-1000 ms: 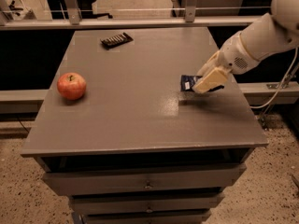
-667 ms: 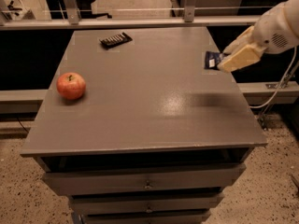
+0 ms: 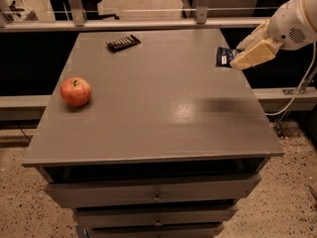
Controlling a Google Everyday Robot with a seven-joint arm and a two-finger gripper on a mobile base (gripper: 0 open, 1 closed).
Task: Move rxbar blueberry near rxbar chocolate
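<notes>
The rxbar blueberry (image 3: 225, 56) is a dark-blue wrapper held in the air above the table's right edge. My gripper (image 3: 237, 58), with cream-coloured fingers (image 3: 252, 55), is shut on its right end. The white arm comes in from the upper right. The rxbar chocolate (image 3: 123, 42) is a black-brown wrapper lying flat near the table's back edge, left of centre, well to the left of the gripper.
A red apple (image 3: 76, 91) sits on the left side of the grey table (image 3: 163, 113). The table has drawers (image 3: 156, 196) below. A metal rail (image 3: 148, 24) runs behind it. A cable (image 3: 297, 93) hangs at the right.
The gripper has lifted the blue bar off the table's right side and carried it up and toward the back right. The apple and the black-brown bar have not moved.
</notes>
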